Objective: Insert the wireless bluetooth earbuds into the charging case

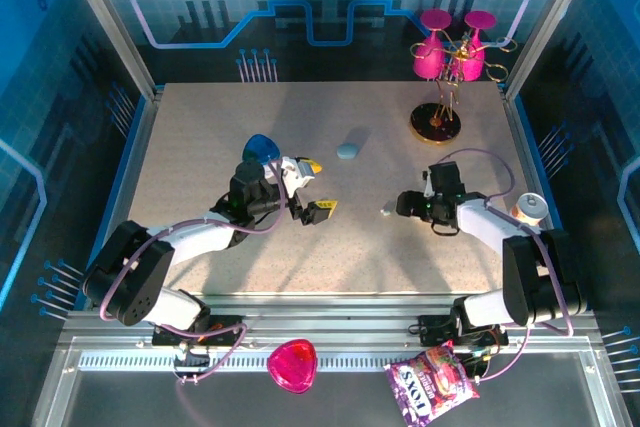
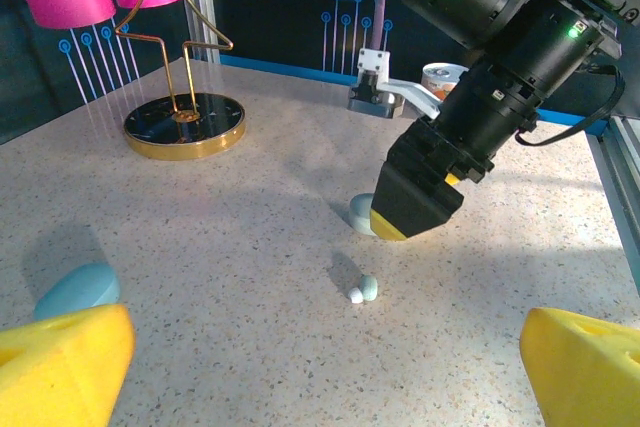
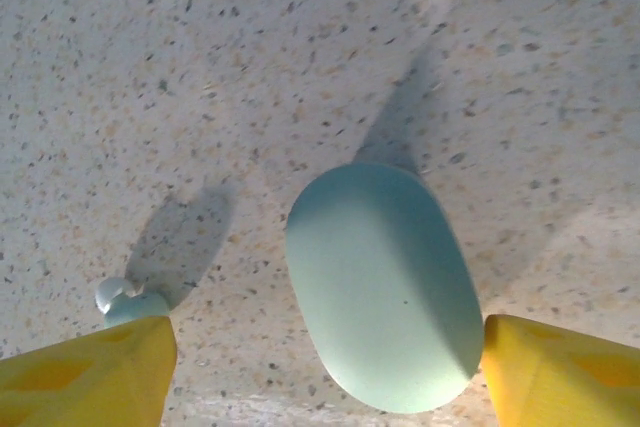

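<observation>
A pale-blue oval charging case (image 3: 385, 287) lies closed on the table between the yellow fingers (image 3: 90, 372) of my right gripper (image 3: 325, 367), which is open. The right finger sits at the case's edge and the left one stands well off it. A tiny whitish-blue earbud (image 3: 125, 299) lies just beyond the left finger; this earbud (image 2: 363, 289) (image 1: 387, 211) rests to the left of my right gripper (image 2: 415, 197) (image 1: 400, 203). A second pale-blue case (image 1: 347, 150) (image 2: 75, 289) lies farther back. My left gripper (image 1: 320, 188) (image 2: 325, 347) hovers open and empty, facing the earbud.
A gold wire stand with pink cups (image 1: 445, 52) rises from a black-and-gold disc (image 1: 436, 123) at the back right. A dark-blue rounded object (image 1: 262, 145) sits behind my left gripper. A white-and-orange can (image 1: 530, 208) is at the right edge. A pink dish (image 1: 292, 365) and a snack bag (image 1: 432, 387) lie near the bases.
</observation>
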### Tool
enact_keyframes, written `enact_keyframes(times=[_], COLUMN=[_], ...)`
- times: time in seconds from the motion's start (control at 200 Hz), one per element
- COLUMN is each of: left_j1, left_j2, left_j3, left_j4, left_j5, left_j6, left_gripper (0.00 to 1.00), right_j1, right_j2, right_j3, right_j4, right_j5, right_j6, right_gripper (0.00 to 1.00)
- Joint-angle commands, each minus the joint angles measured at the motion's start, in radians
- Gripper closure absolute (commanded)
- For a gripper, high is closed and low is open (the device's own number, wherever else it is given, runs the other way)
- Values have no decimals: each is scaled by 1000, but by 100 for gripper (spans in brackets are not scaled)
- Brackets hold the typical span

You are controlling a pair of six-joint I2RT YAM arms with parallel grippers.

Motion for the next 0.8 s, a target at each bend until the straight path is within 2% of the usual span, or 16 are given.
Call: enact_keyframes(times=[0.0,0.26,0.365,0.62,0.795], left_j1=[-7,-8,-8,-8,-8], left_j2=[-6,4,-2,-20,-16], left_j3=[-2,-3,-6,-15,-15], left_j4=[36,62,62,48,49], left_j5=[15,26,22,16,14], left_j6=[-2,-23,-23,-15,-13], left_gripper=[1,0,1,1,1], right_j1=[29,68,75,75,76], right_j2=[-16,32,55,99,116], right_j3=[-22,8,23,51,68], right_j4=[-15,-44,-43,-30,-30], right_j5=[22,139,168,178,168], right_j6=[4,12,19,16,8], right_gripper=[24,40,43,46,54])
